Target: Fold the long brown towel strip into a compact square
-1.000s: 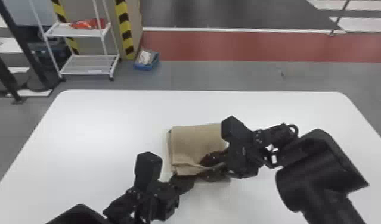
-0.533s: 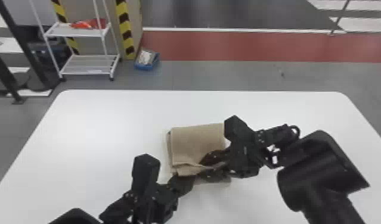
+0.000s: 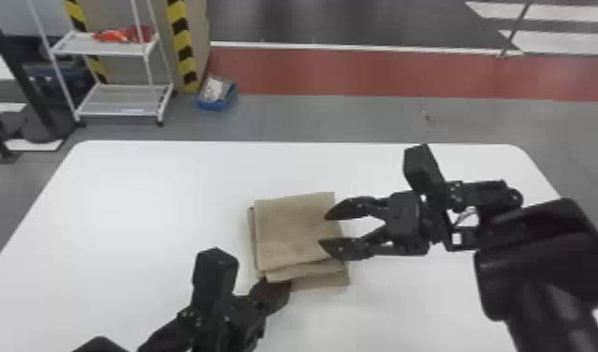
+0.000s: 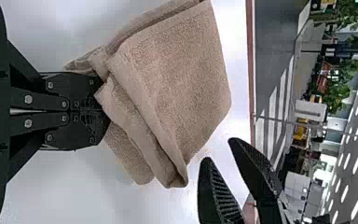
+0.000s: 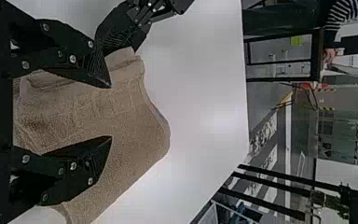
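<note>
The largest thing before you is the white table [image 3: 138,187], its far corners rounded. Behind it, on your left, stands a white shelf rack [image 3: 120,100] with two shelves showing. Your right arm [image 3: 541,267] comes in over the table from the right side. Near the middle of the table you have the towel [image 3: 295,229], folded into a roughly square, layered pad. Its layers don't quite line up: lower ones stick out past the top one along the edge nearest you, and another shows at its left edge. Your right gripper [image 3: 324,229] stands wide, holding nothing between its fingers; its tips are over the towel's right part, one farther from you than the other. In the right wrist view you see tan cloth beneath both fingers, though you cannot tell whether they touch it. Your left gripper [image 3: 278,285] is at the towel's near left corner, its fingers narrow, brought together, their tips against the layered edge; some cloth is pinched between them. On the floor by the rack sits a small blue box [image 3: 218,104], and on the rack's higher shelf lies something red [image 3: 143,33].
</note>
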